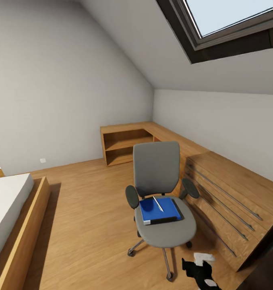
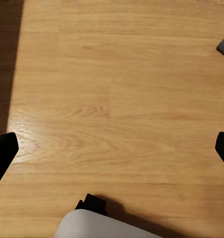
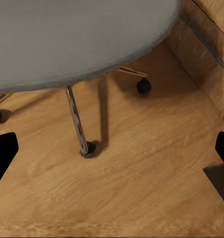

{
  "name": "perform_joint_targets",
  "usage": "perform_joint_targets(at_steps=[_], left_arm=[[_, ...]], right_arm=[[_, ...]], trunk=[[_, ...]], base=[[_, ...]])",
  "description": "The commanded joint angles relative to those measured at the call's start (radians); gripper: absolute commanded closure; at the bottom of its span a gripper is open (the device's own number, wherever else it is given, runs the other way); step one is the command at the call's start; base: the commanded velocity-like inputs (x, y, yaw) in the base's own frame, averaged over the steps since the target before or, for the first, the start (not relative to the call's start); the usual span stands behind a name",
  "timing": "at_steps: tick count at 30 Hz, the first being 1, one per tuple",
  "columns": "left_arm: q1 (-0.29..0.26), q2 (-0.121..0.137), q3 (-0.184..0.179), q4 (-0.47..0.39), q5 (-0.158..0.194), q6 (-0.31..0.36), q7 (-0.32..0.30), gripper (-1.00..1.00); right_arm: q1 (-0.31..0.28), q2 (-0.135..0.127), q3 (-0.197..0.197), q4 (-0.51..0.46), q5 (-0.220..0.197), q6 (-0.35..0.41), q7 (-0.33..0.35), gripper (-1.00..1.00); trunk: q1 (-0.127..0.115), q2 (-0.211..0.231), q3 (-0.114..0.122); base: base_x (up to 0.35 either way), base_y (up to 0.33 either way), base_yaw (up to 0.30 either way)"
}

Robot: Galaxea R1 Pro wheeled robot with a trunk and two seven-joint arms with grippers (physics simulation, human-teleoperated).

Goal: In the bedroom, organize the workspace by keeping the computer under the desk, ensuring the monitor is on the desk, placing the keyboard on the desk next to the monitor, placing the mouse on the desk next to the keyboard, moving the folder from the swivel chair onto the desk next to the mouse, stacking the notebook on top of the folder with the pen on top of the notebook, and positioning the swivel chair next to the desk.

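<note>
The grey swivel chair (image 1: 158, 173) stands mid-room on the wooden floor, its back towards the corner. On its seat lies the blue folder (image 1: 156, 209) with a thin pale pen (image 1: 158, 204) across it. A dark edge runs along the folder's front and right side; I cannot tell whether that is the notebook. My right arm's wrist (image 1: 200, 270) hangs low, just in front of the chair's base. The right gripper (image 3: 112, 153) is open and empty, looking down at the seat's top (image 3: 77, 39) and a chrome leg (image 3: 76, 119). The left gripper (image 2: 112, 148) is open over bare floor.
A low oak chest (image 1: 229, 189) with long bar handles lines the right wall beside the chair. An oak shelf unit (image 1: 124, 145) fills the far corner. A bed (image 1: 9, 209) stands at the left. A dark slab's corner (image 1: 267, 257) shows at the lower right.
</note>
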Motion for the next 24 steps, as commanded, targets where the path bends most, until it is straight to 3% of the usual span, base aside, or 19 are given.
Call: perform_joint_targets(at_steps=[1, 3, 4, 6, 7, 9, 11, 13, 15, 17, 24], left_arm=[[0.000, 0.000, -0.001, -0.002, 0.006, -0.001, 0.002, -1.00], [0.000, 0.001, 0.000, -0.002, 0.007, -0.001, 0.003, -1.00], [0.000, 0.001, 0.000, -0.002, 0.007, -0.001, 0.003, -1.00], [0.000, 0.000, 0.000, -0.002, 0.007, -0.001, 0.003, -1.00], [0.000, 0.001, 0.001, -0.003, 0.007, -0.001, 0.003, -1.00], [0.000, 0.001, 0.001, -0.003, 0.008, -0.001, 0.003, -1.00], [0.000, 0.000, 0.001, -0.003, 0.008, -0.001, 0.003, -1.00], [0.000, 0.000, 0.001, -0.003, 0.008, -0.001, 0.003, -1.00], [0.000, 0.000, 0.001, -0.003, 0.009, -0.001, 0.003, -1.00], [0.000, -0.001, 0.002, -0.003, 0.009, -0.001, 0.003, -1.00], [0.000, -0.001, 0.002, -0.003, 0.010, -0.001, 0.003, -1.00]], right_arm=[[0.000, -0.005, -0.011, -0.081, 0.001, 0.095, 0.000, -1.00], [0.000, -0.008, -0.020, -0.243, -0.006, 0.272, -0.002, -1.00], [0.000, -0.008, -0.023, -0.390, -0.010, 0.452, -0.003, -1.00], [-0.001, -0.003, -0.023, -0.521, -0.012, 0.594, -0.003, -1.00], [-0.001, 0.010, -0.022, -0.609, -0.013, 0.677, -0.004, -1.00], [-0.004, 0.038, -0.019, -0.679, -0.011, 0.761, -0.005, -1.00], [-0.008, 0.061, -0.011, -0.702, -0.009, 0.801, -0.003, -1.00], [-0.014, 0.081, 0.028, -0.716, -0.005, 0.825, -0.002, -1.00], [-0.017, 0.089, 0.087, -0.722, -0.003, 0.833, -0.003, -1.00], [-0.018, 0.089, 0.106, -0.724, -0.004, 0.828, -0.002, -1.00], [-0.017, 0.094, 0.091, -0.724, -0.024, 0.779, -0.001, -1.00]], trunk=[[0.000, -0.001, -0.001], [0.000, -0.001, -0.001], [0.000, -0.001, -0.001], [0.000, -0.001, -0.001], [0.000, -0.001, -0.001], [0.000, -0.001, -0.001], [0.000, -0.001, -0.001], [0.000, -0.001, -0.001], [0.000, -0.001, -0.001], [0.000, -0.001, -0.001], [0.000, -0.001, -0.003]], base=[[0.000, 0.000, 0.000], [0.000, 0.000, 0.000], [0.000, 0.000, 0.000], [0.000, 0.000, 0.000], [0.000, 0.000, 0.000], [0.024, 0.000, 0.000], [0.117, 0.000, 0.000], [0.242, 0.000, 0.000], [0.300, 0.000, 0.000], [0.323, 0.000, 0.000], [0.332, 0.000, 0.034]])
